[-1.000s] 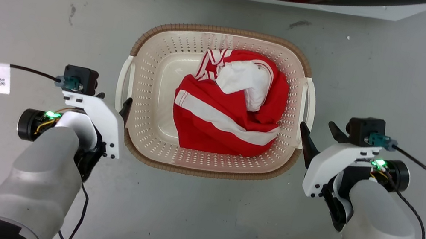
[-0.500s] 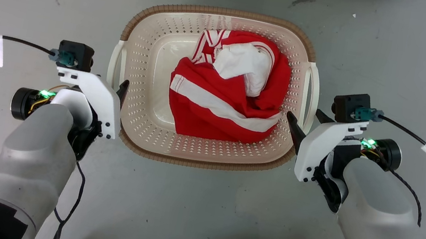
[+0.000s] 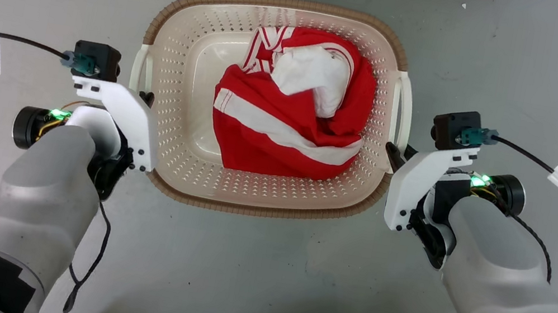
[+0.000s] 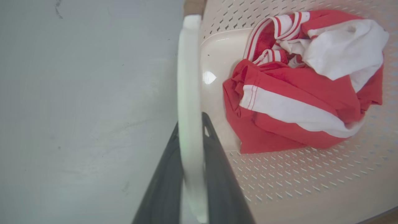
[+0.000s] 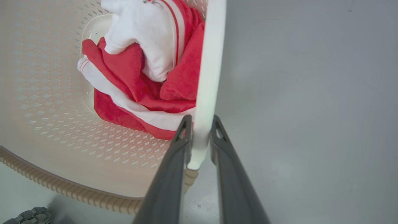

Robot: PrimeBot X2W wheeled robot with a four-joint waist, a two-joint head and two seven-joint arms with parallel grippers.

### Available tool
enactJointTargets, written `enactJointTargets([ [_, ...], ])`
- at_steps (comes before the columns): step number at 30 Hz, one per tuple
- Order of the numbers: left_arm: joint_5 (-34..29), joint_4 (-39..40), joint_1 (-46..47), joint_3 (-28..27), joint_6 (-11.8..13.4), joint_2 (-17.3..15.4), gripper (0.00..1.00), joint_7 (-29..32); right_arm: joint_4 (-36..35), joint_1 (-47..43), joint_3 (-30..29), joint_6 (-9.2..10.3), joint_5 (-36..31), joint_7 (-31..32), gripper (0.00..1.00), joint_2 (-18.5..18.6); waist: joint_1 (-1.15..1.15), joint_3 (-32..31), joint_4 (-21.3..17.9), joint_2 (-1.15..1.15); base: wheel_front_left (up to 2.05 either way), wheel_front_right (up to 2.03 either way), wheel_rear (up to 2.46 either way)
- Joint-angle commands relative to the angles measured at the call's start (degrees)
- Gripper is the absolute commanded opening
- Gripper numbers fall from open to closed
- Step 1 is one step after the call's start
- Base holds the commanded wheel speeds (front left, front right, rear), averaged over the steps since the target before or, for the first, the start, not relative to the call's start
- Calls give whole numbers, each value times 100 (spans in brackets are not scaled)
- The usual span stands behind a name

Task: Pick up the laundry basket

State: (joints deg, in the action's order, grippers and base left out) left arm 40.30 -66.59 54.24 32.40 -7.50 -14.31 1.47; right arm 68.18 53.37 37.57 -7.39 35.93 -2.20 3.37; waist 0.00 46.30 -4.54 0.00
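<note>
Grasp step, lift not yet begun. Laundry basket (image 3: 248, 205) sits on grey floor (image 3: 246, 287), centred between the arms. Left gripper (image 3: 147, 97) looks pinched on the left handle (image 4: 188, 77), one finger on each side of the white bar. Right gripper (image 3: 393, 153) does the same on the right handle (image 5: 210, 62), both fingers against it. Next move probably calls for raising both arms together and level, or the basket tips. Count: one basket, two handles, two grippers, one red-and-white clothing bundle (image 3: 283, 129) inside; number of garments unclear.
</note>
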Motion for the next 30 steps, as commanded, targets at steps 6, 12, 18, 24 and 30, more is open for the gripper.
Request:
enactJointTargets([
  [6, 327, 70, -36, 245, -12, 141, 0, 179, -19, 76, 299, -24, 243, 80, 0, -98, 0, -158, 27, 0, 0, 0, 0],
  [12, 610, 17, -92, 457, -22, 243, 0, 398, 9, -48, 565, -43, 551, 471, 0, -117, 0, -521, 45, 0, 0, 0, 0],
  [18, 888, -81, -259, 612, -29, 354, 0, 597, -2, -295, 814, -46, 902, 1067, 0, -134, 0, -1152, 30, 0, 0, 0, 0],
  [24, 1149, -156, -558, 768, -35, 489, 0, 853, -26, -623, 1038, -47, 1278, 1702, 0, -153, 0, -1878, 32, 0, 0, 0, 0],
  [30, 1428, -173, -838, 903, -39, 638, 0, 1262, 84, -783, 1158, -51, 1549, 2186, 0, -174, 0, -2506, 129, 0, 0, 0, 0],
])
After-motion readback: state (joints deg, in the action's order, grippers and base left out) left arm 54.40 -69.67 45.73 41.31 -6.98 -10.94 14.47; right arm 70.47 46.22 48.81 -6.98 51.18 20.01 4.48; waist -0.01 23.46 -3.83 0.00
